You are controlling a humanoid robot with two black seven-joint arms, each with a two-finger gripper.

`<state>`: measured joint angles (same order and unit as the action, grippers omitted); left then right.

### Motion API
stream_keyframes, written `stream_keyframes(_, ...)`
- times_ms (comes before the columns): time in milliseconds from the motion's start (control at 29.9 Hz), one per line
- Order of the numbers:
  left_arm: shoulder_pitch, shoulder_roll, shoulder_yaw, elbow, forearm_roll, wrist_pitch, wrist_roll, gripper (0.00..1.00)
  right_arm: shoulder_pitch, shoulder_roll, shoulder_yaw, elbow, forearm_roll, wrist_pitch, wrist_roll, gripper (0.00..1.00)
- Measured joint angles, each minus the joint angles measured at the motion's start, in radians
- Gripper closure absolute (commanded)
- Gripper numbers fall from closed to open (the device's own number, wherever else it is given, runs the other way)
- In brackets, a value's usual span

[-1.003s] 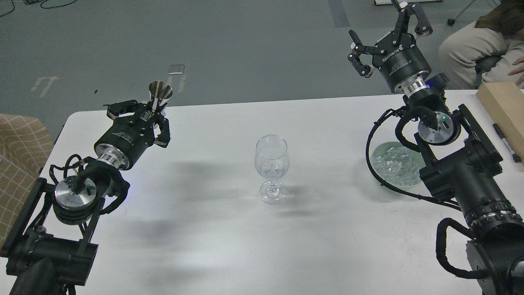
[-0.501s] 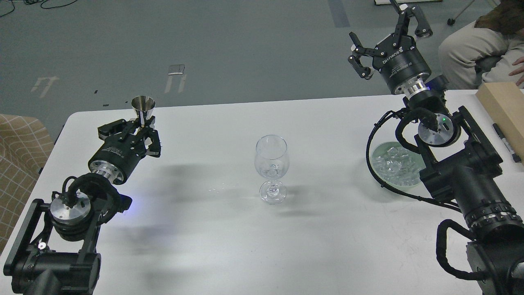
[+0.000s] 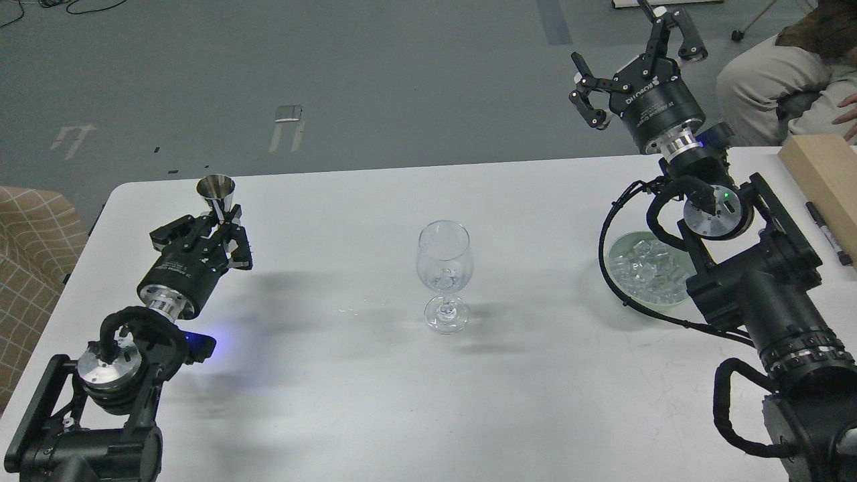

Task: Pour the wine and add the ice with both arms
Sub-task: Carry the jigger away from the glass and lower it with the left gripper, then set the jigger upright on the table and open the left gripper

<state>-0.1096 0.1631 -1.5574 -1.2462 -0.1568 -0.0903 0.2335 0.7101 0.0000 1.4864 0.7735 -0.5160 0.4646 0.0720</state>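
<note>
While upright, ice [image 3: 648, 269] in dish [image 3: 619, 251].

left arm [image 3: 114, 375]: black jointed links, silver wrist ring, round silver joint cap, looped black cable, blue light glow | left gripper [image 3: 215, 224]: black linkage fingers, small white lettering on body | right arm [image 3: 756, 294]: black, ribbed collar, silver cap with green light, looped cables | right gripper [image 3: 636, 50]: black, white "ROBOTIQ" lettering, pale fingertip pads
</note>
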Motion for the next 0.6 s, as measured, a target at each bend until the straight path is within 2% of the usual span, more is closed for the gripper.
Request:
stream_keyframes(334, 0.000, 0.004, -0.004, 0.125, -0.038, -0.111, -0.001, 0.81, -0.001, 0.000, 0.000, 0.000, 0.000, 0.000, 0.000, 0.00)
stream_keyframes(602, -0.002, 0.004, -0.021, 0.164, -0.048, -0.133, 0.000, 0.77, -0.001, 0.000, 0.000, 0.000, 0.000, 0.000, 0.000, 0.00)
